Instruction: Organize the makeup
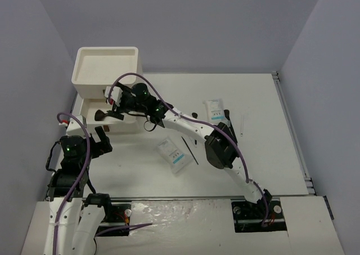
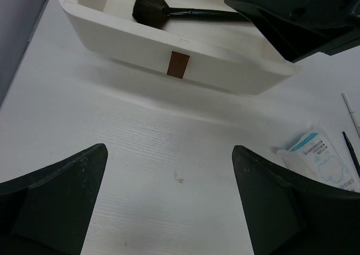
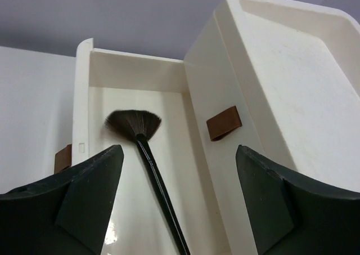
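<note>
Our right gripper has its jaws wide apart and grips nothing. Between the 2 fingers, lower down, we see the fan brush lying flat on the floor of the open drawer. Its bristles point away from the wrist camera and its black handle runs back toward it. In the top view this gripper hangs over the drawer at the far left of the table.

Our left gripper also stands open and empty, above bare table just on the near side of the drawer front. That front carries 1 brown tab. From this wrist we see the brush inside the drawer, beyond the front wall.

The drawer is pulled out at the bottom of the white box, whose top is a shallow tray.

To the right, 1 packet lies mid-table with a thin dark stick just beside it. A 2nd packet lies farther back, beside the right arm. A thin pale stick lies further right.
</note>
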{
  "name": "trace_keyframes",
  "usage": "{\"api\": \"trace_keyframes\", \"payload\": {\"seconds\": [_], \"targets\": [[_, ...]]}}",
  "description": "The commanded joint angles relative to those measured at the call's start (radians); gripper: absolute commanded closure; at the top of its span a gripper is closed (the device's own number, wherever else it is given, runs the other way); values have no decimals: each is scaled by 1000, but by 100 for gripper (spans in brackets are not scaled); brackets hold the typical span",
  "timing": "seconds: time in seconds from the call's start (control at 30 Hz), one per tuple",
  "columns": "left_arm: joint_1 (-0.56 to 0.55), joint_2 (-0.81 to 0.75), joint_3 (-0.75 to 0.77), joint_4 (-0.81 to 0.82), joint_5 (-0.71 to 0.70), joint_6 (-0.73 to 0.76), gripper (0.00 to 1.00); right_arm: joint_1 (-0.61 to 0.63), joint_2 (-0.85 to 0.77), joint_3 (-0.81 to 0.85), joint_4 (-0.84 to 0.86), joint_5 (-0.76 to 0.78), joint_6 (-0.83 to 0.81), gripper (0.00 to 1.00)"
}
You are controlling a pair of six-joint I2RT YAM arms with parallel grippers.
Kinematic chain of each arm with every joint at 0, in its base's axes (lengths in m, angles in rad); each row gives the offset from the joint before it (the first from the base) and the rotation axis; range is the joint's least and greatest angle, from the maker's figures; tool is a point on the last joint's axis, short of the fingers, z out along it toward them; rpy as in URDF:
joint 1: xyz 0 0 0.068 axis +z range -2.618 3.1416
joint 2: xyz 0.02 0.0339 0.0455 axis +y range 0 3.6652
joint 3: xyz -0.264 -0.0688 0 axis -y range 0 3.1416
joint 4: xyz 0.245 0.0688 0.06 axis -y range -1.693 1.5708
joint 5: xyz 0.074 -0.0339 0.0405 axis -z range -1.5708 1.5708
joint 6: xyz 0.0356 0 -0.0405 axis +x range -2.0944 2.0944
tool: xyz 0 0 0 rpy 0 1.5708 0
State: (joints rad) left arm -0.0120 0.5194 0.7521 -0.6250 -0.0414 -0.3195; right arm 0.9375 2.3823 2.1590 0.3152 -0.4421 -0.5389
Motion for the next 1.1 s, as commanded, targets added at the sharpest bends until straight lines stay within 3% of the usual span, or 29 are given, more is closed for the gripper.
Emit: {"api": "trace_keyframes", "payload": {"seconds": [0.0, 0.2, 0.33, 0.47, 0.67, 0.83, 1.07], "targets": [[4, 4, 38, 39, 9, -1, 9, 0, -173, -118, 168, 150, 72, 21], [4, 1, 33, 44, 19, -1, 9, -16, -388, -450, 215, 447, 222, 21], [6, 4, 32, 50, 26, 3, 9, -32, -598, -668, 133, 712, 384, 21], [6, 7, 30, 51, 32, 7, 9, -82, -708, -865, 34, 853, 580, 22], [6, 11, 29, 53, 40, 7, 9, -245, -780, -1107, -2, 823, 835, 31], [6, 21, 30, 56, 41, 10, 9, -316, -731, -1171, -6, 742, 890, 42], [6, 27, 30, 56, 41, 11, 9, -344, -656, -1197, 32, 699, 936, 66]]}}
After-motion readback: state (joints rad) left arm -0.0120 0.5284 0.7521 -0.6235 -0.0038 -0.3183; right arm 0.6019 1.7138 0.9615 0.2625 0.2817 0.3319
